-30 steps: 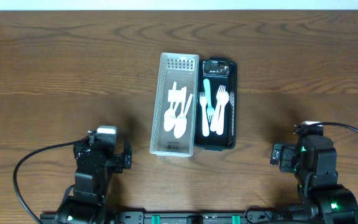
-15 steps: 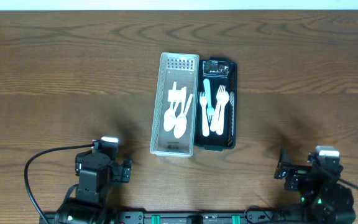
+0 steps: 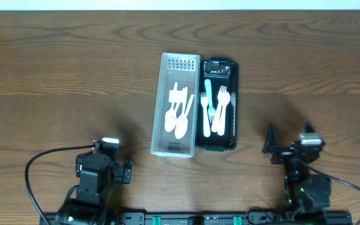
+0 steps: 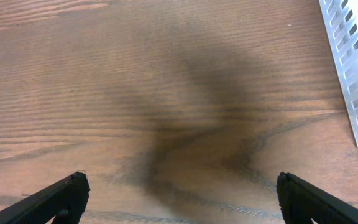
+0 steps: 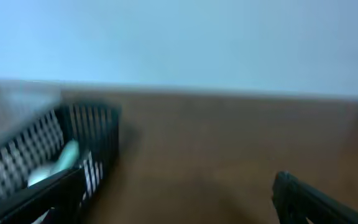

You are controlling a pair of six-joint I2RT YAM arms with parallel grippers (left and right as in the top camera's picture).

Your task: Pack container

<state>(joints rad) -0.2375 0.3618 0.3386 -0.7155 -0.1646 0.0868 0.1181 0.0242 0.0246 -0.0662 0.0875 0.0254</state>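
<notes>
The white container (image 3: 157, 106) and the black container (image 3: 235, 106) lie side by side, long walls together, in the middle of the bench (image 3: 55, 75). The left hand (image 4: 179, 199) and the right hand (image 5: 173, 199) sit near the bench's front edge, well apart from both containers, each spread wide open with nothing between its fingers. White spoons (image 3: 179, 122) lie in the white container and pale forks (image 3: 214, 111) in the black one.
</notes>
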